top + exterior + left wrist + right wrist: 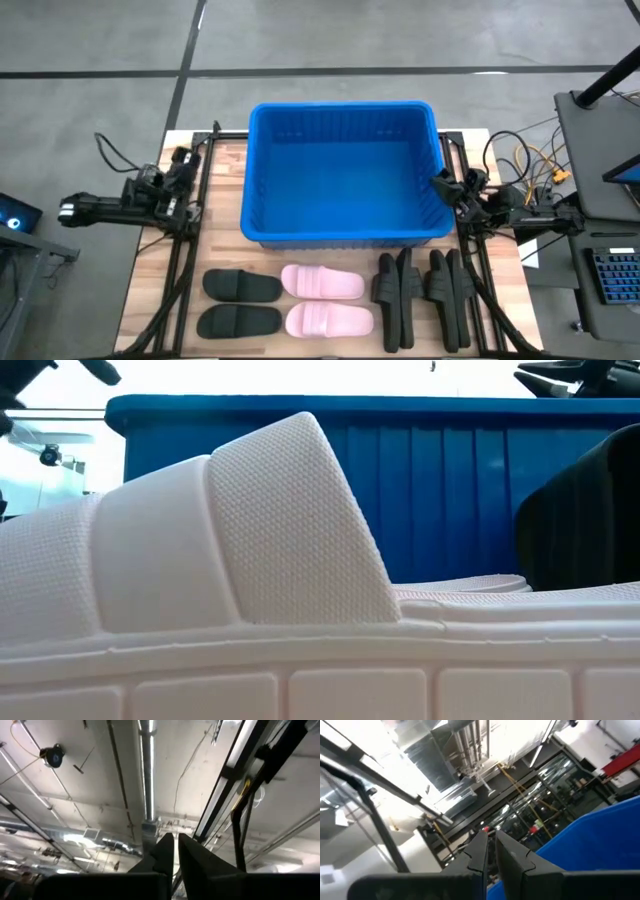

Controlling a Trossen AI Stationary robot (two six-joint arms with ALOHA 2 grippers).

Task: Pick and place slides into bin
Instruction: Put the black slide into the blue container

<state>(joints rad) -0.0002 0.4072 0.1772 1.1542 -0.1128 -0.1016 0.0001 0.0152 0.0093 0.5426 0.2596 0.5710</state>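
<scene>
While both arms are folded up at the table's side edges, nothing's being handled: the left gripper (190, 158) is moving over the table's left edge, pointing up at the ceiling in its wrist view, fingers (167, 851) pinched nearly together with nothing between them. Same deal on the other side, the right gripper (441, 181) rests right against the bin's right rim, also aimed upward, fingers (481, 847) closed to a thin slit and empty. The bin (262, 200) is a big bright blue tub with ribbed walls, sitting mid-table toward the back. All the slides are lined up along the front edge of the table, clear of the bin: a black pair (241, 303) lying flat on the left, a pink pair (326, 301) flat in the middle, and two more black pairs (425, 295) stood up on their sides on the right. From the low camera the pink one's strap (260, 530) has a fine dimpled texture. Can't see any brand or writing on anything.
</scene>
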